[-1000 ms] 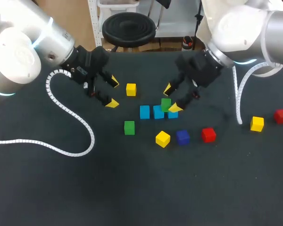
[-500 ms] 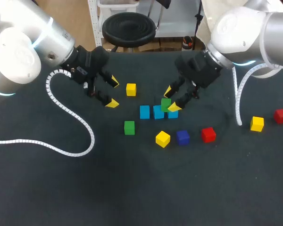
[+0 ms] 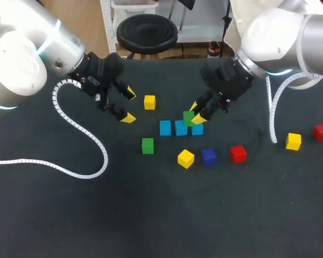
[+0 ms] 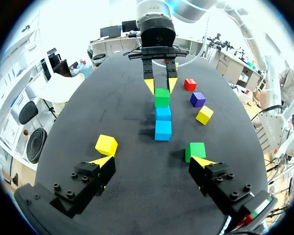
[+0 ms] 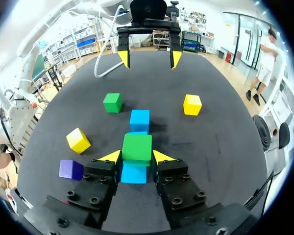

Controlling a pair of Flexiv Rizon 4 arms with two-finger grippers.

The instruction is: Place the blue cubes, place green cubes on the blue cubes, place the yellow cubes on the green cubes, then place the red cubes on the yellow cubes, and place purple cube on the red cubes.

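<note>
Three blue cubes (image 3: 165, 128) lie in a row at mid-table. A green cube (image 3: 189, 118) rests on the row's right end, and my right gripper (image 3: 196, 113) is shut on it. In the right wrist view both yellow tips touch the sides of that green cube (image 5: 137, 147), with a blue cube (image 5: 134, 172) under it. A second green cube (image 3: 147, 145) lies in front of the row. My left gripper (image 3: 129, 105) hangs open and empty to the left, between a yellow cube (image 4: 106, 145) and the loose green cube (image 4: 195, 151).
A yellow cube (image 3: 149, 102) lies behind the row. In front are another yellow cube (image 3: 185, 158), a purple cube (image 3: 208, 156) and a red cube (image 3: 237, 153). Far right lie a yellow cube (image 3: 293, 141) and a red cube (image 3: 321, 132). A white cable (image 3: 81, 134) loops at left.
My right gripper's fingers have drawn together around the green cube on the blue row. The left arm has stayed still.
</note>
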